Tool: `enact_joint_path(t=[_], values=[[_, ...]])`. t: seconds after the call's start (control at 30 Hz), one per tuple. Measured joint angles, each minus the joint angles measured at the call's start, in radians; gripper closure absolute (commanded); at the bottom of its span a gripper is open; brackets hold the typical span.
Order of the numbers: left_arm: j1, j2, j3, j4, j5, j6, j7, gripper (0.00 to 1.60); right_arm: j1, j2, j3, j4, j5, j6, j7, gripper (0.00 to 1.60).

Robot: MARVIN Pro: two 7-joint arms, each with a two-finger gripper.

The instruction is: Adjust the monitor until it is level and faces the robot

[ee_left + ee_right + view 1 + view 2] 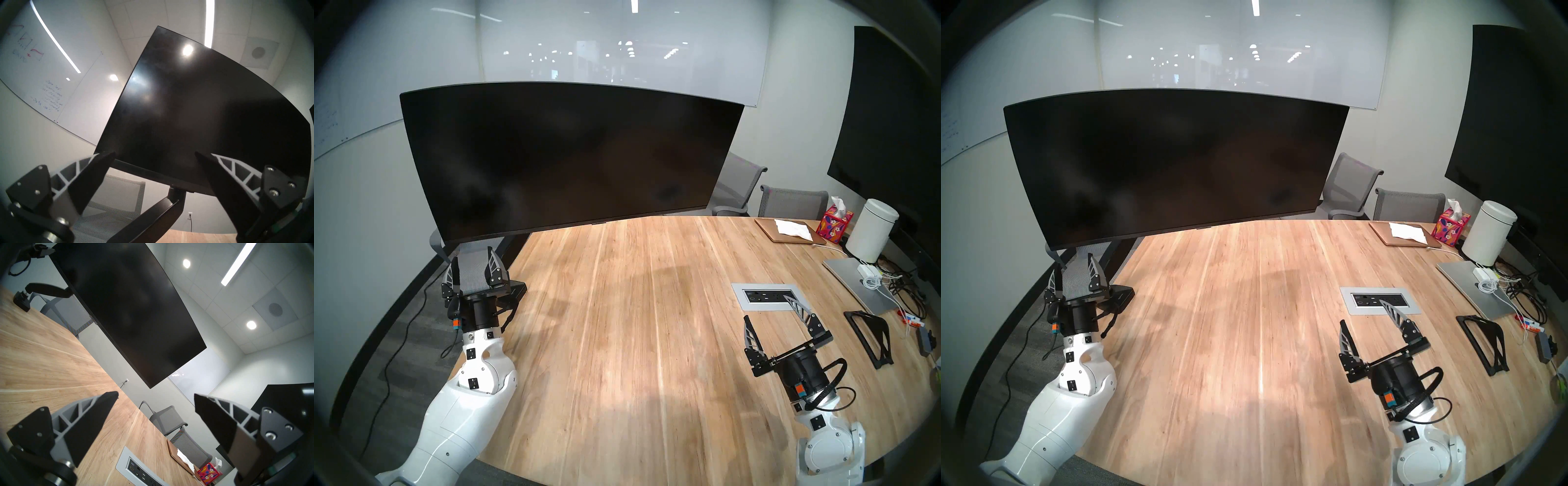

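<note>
the left gripper [471, 263] stands wide apart and holds nothing, its fingers pointing up at the low left corner of the monitor [565, 156], close under it but not touching as far as i can see. behind the fingers is the mesh back of a grey chair [473, 271]. the right gripper [770, 312] is spread wide too, empty, hovering over the wooden table [619, 322] near the grey socket panel [765, 297] and well apart from the screen. the monitor hangs above the far left part of the table on its black arm [153, 213], which runs to a clamp [21, 300] at the table's edge. its left end sits lower than its right. at the far right lie a tissue box [834, 222], a white canister [873, 234] and a closed laptop [857, 288].
</note>
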Motion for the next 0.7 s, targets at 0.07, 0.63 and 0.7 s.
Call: enact_joint_path(t=[0.07,0.63,0.7], values=[[-0.012,-0.006,0.001,0.0,0.008,0.01,0.006,1.09,0.0,0.0,0.0,0.0,0.0,0.0,0.0,0.0],[-0.055,-0.039,-0.021,-0.001,0.094,0.012,0.054,1.6,0.0,0.0,0.0,0.0,0.0,0.0,0.0,0.0],[-0.053,-0.038,-0.028,-0.002,0.096,0.006,0.058,1.6,0.0,0.0,0.0,0.0,0.0,0.0,0.0,0.0]])
